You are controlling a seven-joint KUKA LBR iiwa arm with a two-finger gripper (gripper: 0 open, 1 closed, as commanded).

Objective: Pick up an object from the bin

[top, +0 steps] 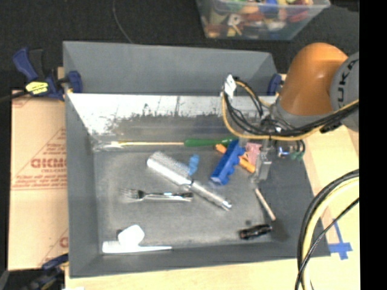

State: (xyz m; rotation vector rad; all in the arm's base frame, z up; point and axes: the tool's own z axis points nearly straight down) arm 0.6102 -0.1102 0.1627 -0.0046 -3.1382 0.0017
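Where the hand [262, 169] hangs, small orange piece [247, 162], perhaps touching, blue block [224, 164] beside.

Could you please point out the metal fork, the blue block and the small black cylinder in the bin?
metal fork [156, 195]: camera view, middle of its handle.
blue block [224, 165]: camera view, middle of its long face.
small black cylinder [254, 231]: camera view, middle of its body.

Right side of bin [181, 71]: blue plastic block [224, 167] lies flat, tilted. A small orange piece [244, 162] touches its right edge, with a pink piece [251, 152] just above. Thin wooden stick [264, 203] lies below them, angled. Short black cylinder [254, 231] sits near the front-right corner.
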